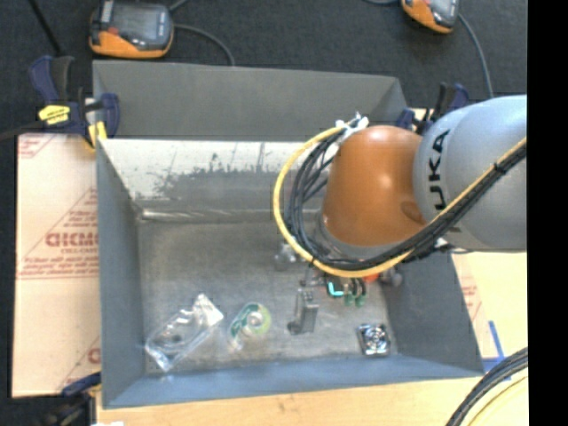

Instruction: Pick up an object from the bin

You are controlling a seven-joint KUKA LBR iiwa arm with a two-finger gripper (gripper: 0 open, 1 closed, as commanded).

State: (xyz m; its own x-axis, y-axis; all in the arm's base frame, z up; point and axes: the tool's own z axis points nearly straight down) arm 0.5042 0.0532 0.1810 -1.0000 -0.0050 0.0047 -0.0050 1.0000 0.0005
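My gripper (304, 314) hung low near the bin's (120, 264) front edge.
I could not tell if it was apart or together. A green-and-white ring in clear wrap (251, 320) lay just beside it toward the left wall, a clear bag (182, 331) near the front-left corner, and a small shiny piece (374, 338) near the front-right corner.

Top of the frame now: dark floor (284, 16), flat and dull, running edge to edge. 2 orange-and-black units lie on it, the left device (130, 27) in the upper left, the right device (431, 0) in the upper right, both glinting in the light. A black cable (206, 41) curls off the left one; another cable (477, 47) trails down from the right.
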